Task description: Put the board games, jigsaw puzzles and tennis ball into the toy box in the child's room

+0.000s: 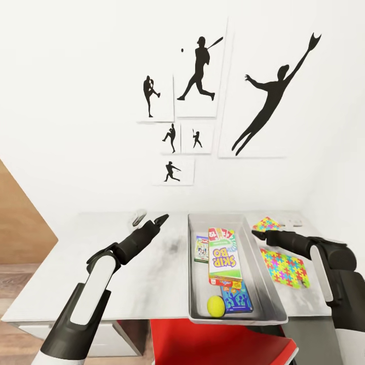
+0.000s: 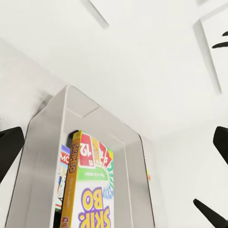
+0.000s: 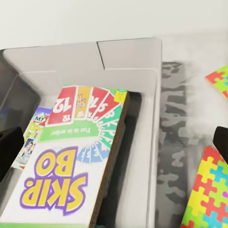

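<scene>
The toy box is sitting on the table at lower centre of the head view, its near end overhanging the table edge. Inside it the Skip-Bo game is lying on top, hiding part of the Monopoly game at its left, of which only a strip is showing. The small blue game is lying toward the near end of the box, its far edge tucked under the Skip-Bo game, and the tennis ball is resting just beside it, touching its left side.

Two jigsaw puzzles are lying flat on the table outside the box, at right of the frame: the near puzzle is partly covered by the right arm, and the far puzzle is mostly showing just beyond the right gripper. That gripper is hovering over the right rim of the box; its fingers are dark and bunched together in the head view, and in the right wrist view only dark tips are showing at the frame's edges, wide apart, with nothing between them.

The left gripper is hanging over bare tabletop left of the box, its jaws spread and holding nothing. A small pale thing behind it is too blurred to name.

Baseball silhouette pictures are hanging on the white wall above. A red surface is showing below the table edge, cut off by the frame.
</scene>
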Controlling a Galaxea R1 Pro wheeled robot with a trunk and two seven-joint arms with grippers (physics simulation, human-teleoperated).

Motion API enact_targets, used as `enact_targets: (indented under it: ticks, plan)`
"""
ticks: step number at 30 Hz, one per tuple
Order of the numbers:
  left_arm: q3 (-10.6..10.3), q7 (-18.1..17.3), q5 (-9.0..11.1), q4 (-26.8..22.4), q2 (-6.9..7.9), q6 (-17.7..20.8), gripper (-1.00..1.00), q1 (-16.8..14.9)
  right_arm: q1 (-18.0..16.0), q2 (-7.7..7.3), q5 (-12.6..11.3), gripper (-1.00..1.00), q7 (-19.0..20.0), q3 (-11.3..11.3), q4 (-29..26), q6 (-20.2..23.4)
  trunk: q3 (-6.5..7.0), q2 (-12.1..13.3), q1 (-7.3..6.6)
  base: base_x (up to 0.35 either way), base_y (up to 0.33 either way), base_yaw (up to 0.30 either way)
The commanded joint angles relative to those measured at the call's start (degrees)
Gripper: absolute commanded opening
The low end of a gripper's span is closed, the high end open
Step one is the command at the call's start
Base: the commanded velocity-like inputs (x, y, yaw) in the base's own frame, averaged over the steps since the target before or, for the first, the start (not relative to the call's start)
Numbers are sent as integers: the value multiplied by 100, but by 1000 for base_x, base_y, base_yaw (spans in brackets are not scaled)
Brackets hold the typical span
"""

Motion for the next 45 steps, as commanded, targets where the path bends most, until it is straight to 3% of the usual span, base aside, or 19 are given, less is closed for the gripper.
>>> enact_targets:
  ticks: [1, 12, 16, 19, 29, 31, 32, 36, 45]
  plan:
    - [-1, 57, 59, 15, -9, 13, 100, -14, -8, -1, -42, 100, -10, -5, 39, 41, -12, -12, 4, 0, 0, 0]
    - [-42, 223, 57, 661, -142, 29, 100, -314, -314, -3, -26, 100, -211, 7, 804, 46, -12, -12, 4, 0, 0, 0]
    - [-73, 628, 63, 1156, -294, 37, 100, -587, -489, -13, -10, 100, -506, 27, 1465, 10, -12, -12, 4, 0, 0, 0]
    - [-126, 1166, 92, 1640, -420, 52, 100, -857, -681, -46, -8, 100, -673, 30, 1928, -14, -12, -12, 4, 0, 0, 0]
    - [-210, 1927, 404, 2631, -545, 187, 100, -1386, -810, -63, -6, 100, -755, 32, 2216, -24, -12, -12, 4, 0, 0, 0]
    - [-320, 2061, 466, 2991, -567, 289, 100, -1571, -824, -66, -9, 100, -767, 32, 2249, -22, -12, -12, 4, 0, 0, 0]
    - [-474, 2163, 511, 3371, -616, 357, 100, -1765, -834, -68, -11, 100, -778, 32, 2270, -20, -12, -12, 4, 0, 0, 0]
    - [-673, 2251, 602, 3895, -697, 417, 100, -2036, -843, -70, -13, 100, -789, 32, 2290, -16, -12, -12, 4, 0, 0, 0]
    - [-1005, 2330, 1040, 4485, -768, 468, 100, -2324, -859, -69, -14, 100, -798, 32, 2361, -12, -12, -12, 4, 0, 0, 0]
